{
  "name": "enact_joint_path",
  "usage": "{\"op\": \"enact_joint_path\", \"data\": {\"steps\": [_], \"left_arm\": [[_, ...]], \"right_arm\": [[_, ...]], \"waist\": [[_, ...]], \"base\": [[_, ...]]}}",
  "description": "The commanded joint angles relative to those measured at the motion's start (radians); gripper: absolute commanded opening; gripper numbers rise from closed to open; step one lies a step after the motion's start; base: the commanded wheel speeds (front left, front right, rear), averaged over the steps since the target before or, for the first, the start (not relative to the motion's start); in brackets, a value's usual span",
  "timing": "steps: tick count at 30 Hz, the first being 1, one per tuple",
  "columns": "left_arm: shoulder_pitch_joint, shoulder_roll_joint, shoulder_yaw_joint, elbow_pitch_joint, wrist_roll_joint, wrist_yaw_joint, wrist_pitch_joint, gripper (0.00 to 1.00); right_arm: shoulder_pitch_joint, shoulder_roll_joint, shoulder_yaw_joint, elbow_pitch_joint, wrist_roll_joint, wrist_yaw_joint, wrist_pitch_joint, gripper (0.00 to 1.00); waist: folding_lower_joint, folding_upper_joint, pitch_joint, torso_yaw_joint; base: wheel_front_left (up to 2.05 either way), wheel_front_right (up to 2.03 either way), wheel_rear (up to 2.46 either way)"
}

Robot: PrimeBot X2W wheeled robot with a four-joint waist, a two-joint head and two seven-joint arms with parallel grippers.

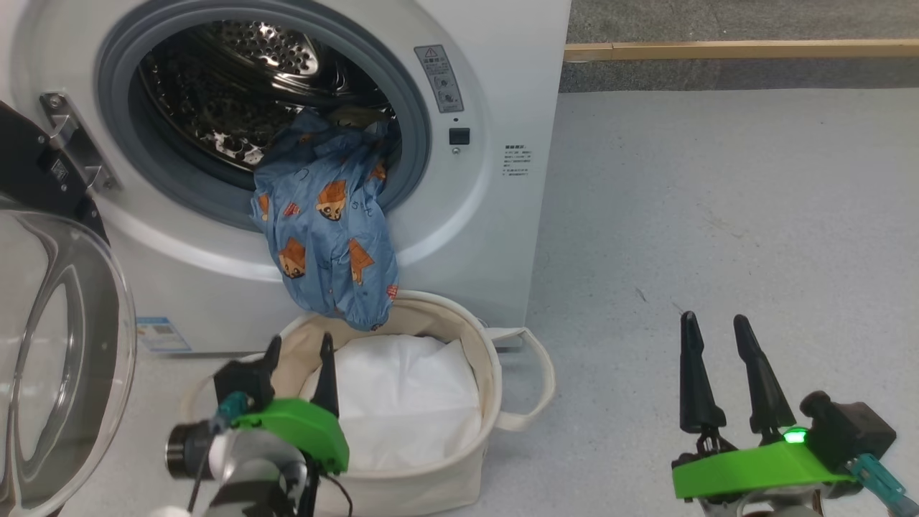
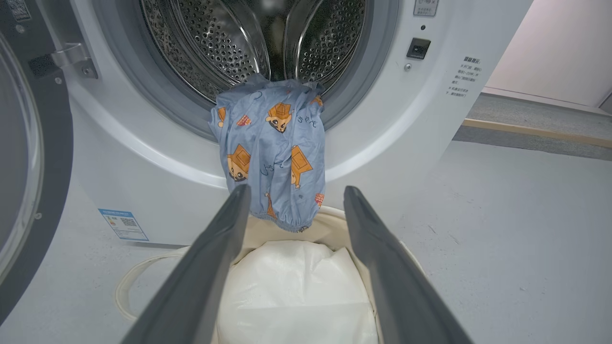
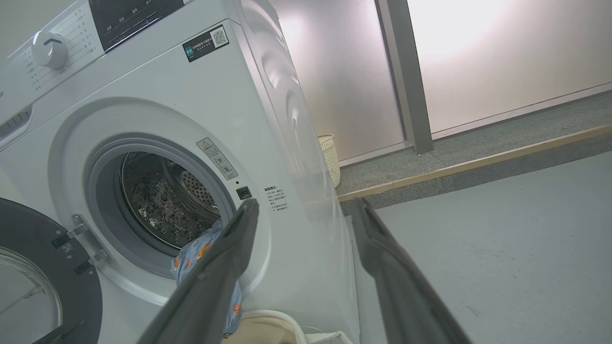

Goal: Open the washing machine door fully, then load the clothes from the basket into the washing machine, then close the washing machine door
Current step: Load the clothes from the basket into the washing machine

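While both arms sit low in front of me, the L gripper (image 1: 300,345) has its two dark fingers spread wide w/ nothing between them. It hangs over the near-left part of the round cream-white canvas basket (image 1: 423,485), fingers pointing toward the machine. Can't tell if they touch the cloth rim. Thru the L wrist cam, the fingers frame the plain white sheet (image 1: 409,402) lying in the basket, and the garment's lower hem shows between the tips.

R gripper (image 1: 714,319) is likewise wide open and empty. It's above bare grey floor (image 1: 718,201), off to the R of the basket and well apart from the machine.

Light blue garment w/ orange bear-like prints (image 1: 323,215) is only half loaded. Its top is tucked over the grey ring of the drum mouth, and the rest droops down the white front panel. The gathered hem reaches the basket's far rim, just above the white sheet.

Basket stands on the floor right against the front of the big white front-loading washing machine (image 1: 488,215), one loop handle (image 1: 535,388) sticking out on its R side. Perforated steel drum (image 1: 230,86) is exposed. Round door w/ glossy black rim and clear glass bowl (image 1: 64,345) is swung open on its hinge at the L of the opening, beside the L arm.
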Motion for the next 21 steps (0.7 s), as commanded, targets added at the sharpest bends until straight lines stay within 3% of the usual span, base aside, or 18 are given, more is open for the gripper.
{"op": "enact_joint_path", "data": {"steps": [1, 21], "left_arm": [[-0.003, 0.021, 0.016, -0.03, 0.001, 0.011, -0.012, 1.0], [0.034, 0.021, -0.014, -0.116, 0.008, 0.043, -0.012, 1.0]], "right_arm": [[-0.012, -0.003, 0.02, -0.035, 0.003, 0.007, -0.005, 1.0], [-0.015, -0.003, 0.021, -0.033, 0.006, 0.007, -0.005, 1.0]], "waist": [[0.0, -0.0001, 0.0, 0.0], [0.0, -0.0001, 0.01, -0.007]], "base": [[0.0, 0.0, 0.0], [0.0, 0.0, 0.0]]}}
